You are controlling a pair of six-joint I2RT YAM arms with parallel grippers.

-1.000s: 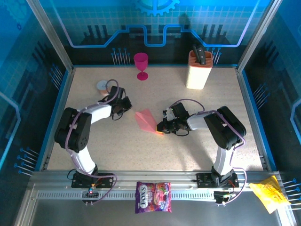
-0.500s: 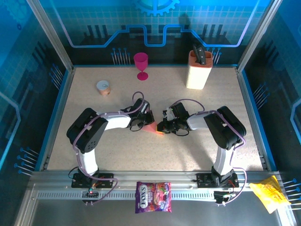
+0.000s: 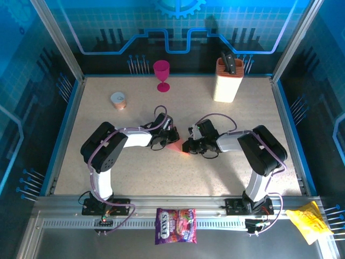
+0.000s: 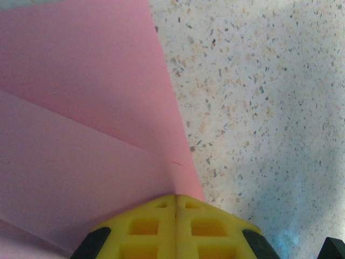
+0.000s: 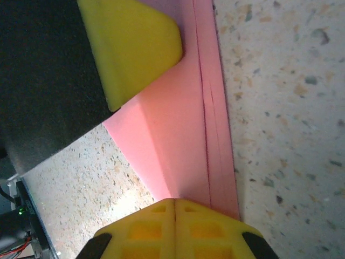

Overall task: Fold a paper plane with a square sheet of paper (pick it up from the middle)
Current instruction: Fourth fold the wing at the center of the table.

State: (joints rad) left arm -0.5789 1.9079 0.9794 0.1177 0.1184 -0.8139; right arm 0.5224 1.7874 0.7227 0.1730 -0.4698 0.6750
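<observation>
The pink paper [image 3: 176, 147], partly folded, lies flat in the middle of the counter [image 3: 226, 172]. The left pincer [image 4: 176, 202] and right pincer [image 5: 174, 205] are both squeezed closed, tips resting on the paper from each side, probably to press a fold flat.

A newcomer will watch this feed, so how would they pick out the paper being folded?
At the middle of the speckled table, the left gripper and right gripper nearly meet. The folded salmon-pink paper lies flat beneath their tips. It is thin and creased, unlike the magenta goblet and cream knife block standing upright at the far edge.
</observation>
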